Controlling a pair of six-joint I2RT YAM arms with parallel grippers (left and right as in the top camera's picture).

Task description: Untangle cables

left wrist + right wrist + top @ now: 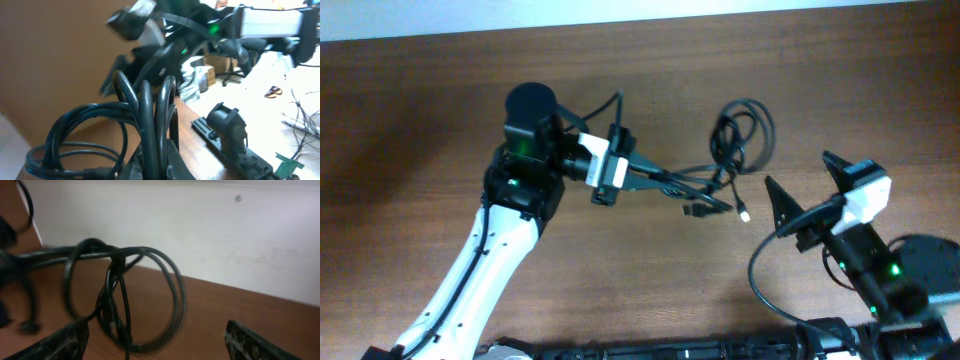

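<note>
The cables (744,131) are thin black cords bunched in loops above the table's middle right. Strands run left from the bunch to my left gripper (670,183). Two small plug ends (698,210) hang just below those strands. In the left wrist view several cable strands (150,115) pass upright between the fingers, and my left gripper (155,165) is shut on them. My right gripper (805,181) stands open to the right of the bunch, touching nothing. In the right wrist view the cable loops (167,285) hang in the air ahead of my right gripper (155,342), whose jaws are spread wide.
The brown wooden table (440,90) ends at a white wall (225,240) just behind the loops. The right arm's black base (920,265) sits at the lower right. A black rail (670,350) runs along the front edge.
</note>
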